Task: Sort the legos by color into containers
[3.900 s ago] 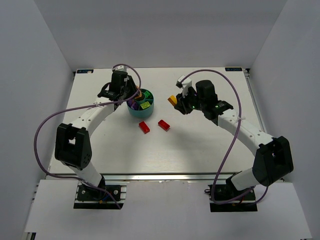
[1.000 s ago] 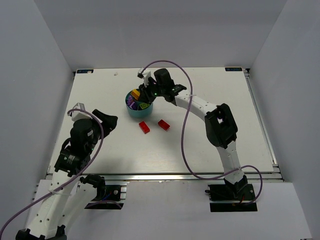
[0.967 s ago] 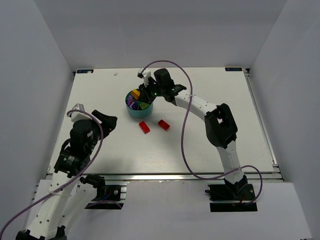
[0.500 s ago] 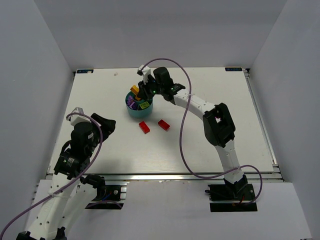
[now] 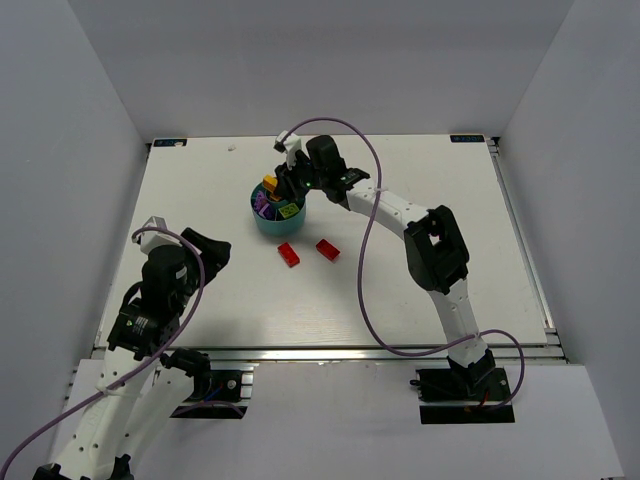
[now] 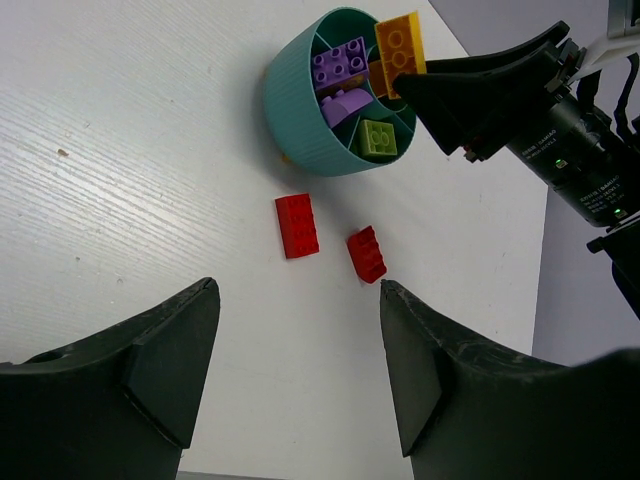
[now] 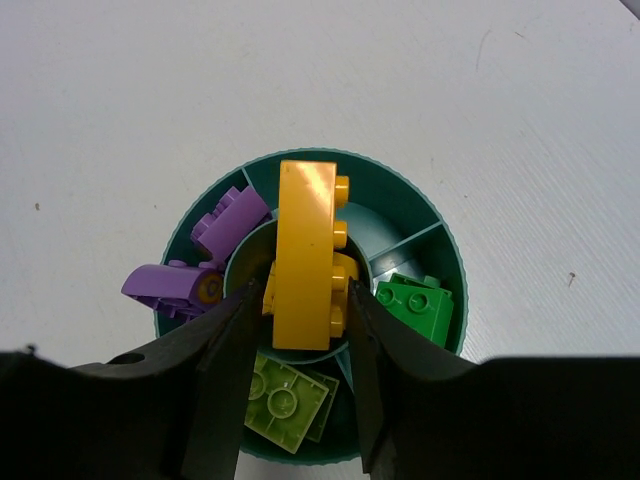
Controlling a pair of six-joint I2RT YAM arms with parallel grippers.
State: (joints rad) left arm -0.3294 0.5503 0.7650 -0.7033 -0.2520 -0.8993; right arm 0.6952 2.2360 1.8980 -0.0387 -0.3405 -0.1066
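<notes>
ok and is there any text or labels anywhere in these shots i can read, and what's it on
No text can be read.
Black housing behind the right tool: small white print, too blurred.
Stickers at the far corners of the table: too small.
Studs of the yellow brick: no lettering visible.

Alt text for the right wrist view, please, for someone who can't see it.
A yellow-orange lego sits between the two fingers of the right hand, over the centre of a divided teal bowl. Its compartments hold purple legos at left, a lime green lego at bottom and a dark green lego at right.
</notes>
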